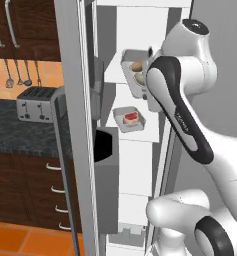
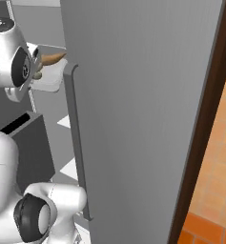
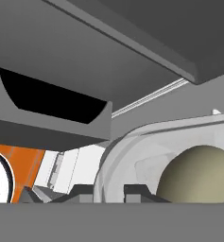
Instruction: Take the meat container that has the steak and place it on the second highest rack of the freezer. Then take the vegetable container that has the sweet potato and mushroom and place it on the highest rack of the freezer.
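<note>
Mushroom (image 3: pixel 198 175) in vegetable container (image 3: pixel 132 156), fingers (image 3: pixel 137 193) clamped on its rim, at highest rack (image 1: pixel 115 75).

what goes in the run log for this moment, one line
phase: placing vegetable container | fingers: shut on its rim | contents: sweet potato, mushroom | steak container: on a lower freezer shelf

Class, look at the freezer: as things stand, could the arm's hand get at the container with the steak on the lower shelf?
Probably not straight away: the hand is shut on the vegetable container above. The steak container sits uncovered behind the open door, so otherwise the way looks free.
</note>
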